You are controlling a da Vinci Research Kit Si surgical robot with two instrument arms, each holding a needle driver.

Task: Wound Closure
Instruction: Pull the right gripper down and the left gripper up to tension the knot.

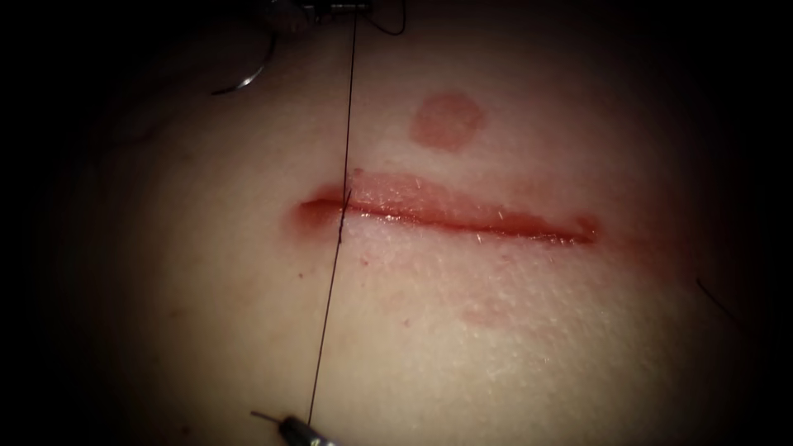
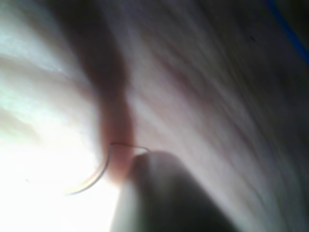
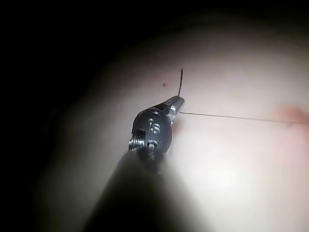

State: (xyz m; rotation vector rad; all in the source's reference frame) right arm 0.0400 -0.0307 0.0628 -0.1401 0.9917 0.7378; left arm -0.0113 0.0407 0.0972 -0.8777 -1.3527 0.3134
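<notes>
Nearest us, the right tool (image 1: 299, 429) has its jaws clamped on the thread (image 1: 330, 289), a short tail poking out past the tips. From there the strand runs taut to the cut (image 1: 450, 216) (entering at its left end) and on toward the left tool (image 1: 330, 8), whose jaws we cannot judge. The needle (image 1: 248, 76) is raised off the tissue (image 1: 512, 347) at that tool's tips.

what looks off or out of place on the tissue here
Little stands out. The thread runs taut across the cut near its left end, held by the right tool with a short tail sticking out. The needle lies free of the tissue, far from the cut. A round reddish mark sits above the cut.
</notes>
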